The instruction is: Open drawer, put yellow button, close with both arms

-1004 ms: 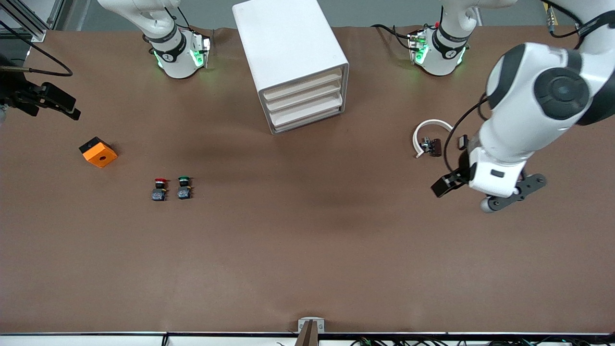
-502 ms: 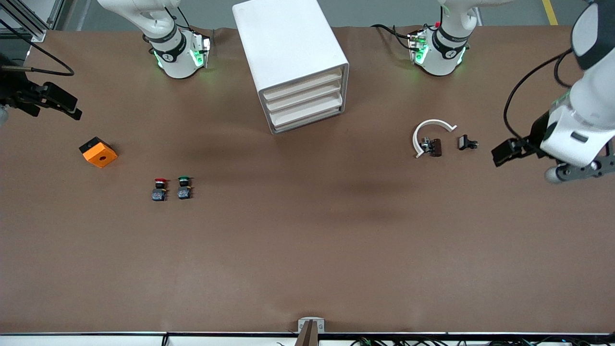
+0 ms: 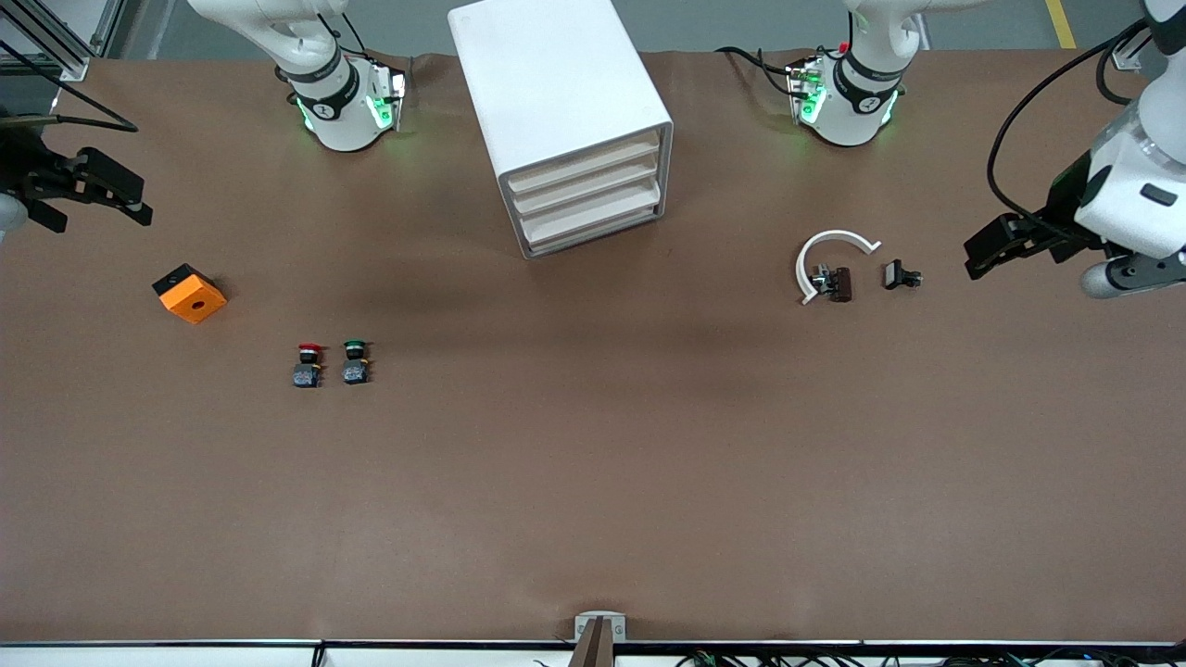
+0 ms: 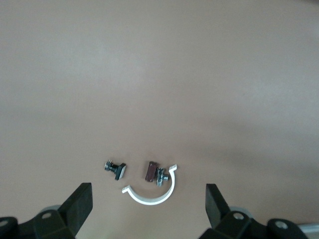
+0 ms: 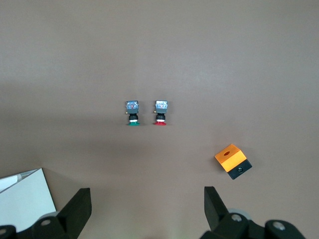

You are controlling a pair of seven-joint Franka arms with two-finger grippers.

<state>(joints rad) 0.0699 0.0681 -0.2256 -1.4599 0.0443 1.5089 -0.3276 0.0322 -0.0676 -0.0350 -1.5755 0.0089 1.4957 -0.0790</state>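
Observation:
The yellow button is not in view. The white drawer cabinet [image 3: 556, 93] stands between the arm bases, and all three drawers [image 3: 586, 195] are shut. Its corner also shows in the right wrist view [image 5: 24, 197]. My left gripper [image 3: 990, 248] is open and empty, up over the left arm's end of the table, apart from a white curved clip [image 3: 834, 235]. In the left wrist view the left gripper [image 4: 147, 193] frames that clip [image 4: 152, 201]. My right gripper [image 3: 130, 199] is open and empty over the right arm's end of the table; its own view [image 5: 147, 199] shows bare table between the fingers.
A red-capped button [image 3: 308, 364] [image 5: 160, 112] and a green-capped button [image 3: 354, 362] [image 5: 132, 113] stand side by side. An orange block [image 3: 190, 294] [image 5: 232, 160] lies near the right gripper. A brown part [image 3: 839, 283] and a small black bolt [image 3: 899, 275] [image 4: 115, 168] lie by the clip.
The left arm has swung away from the clip toward its own end of the table, uncovering the small black bolt. The right gripper has turned slightly. Nothing on the table moved.

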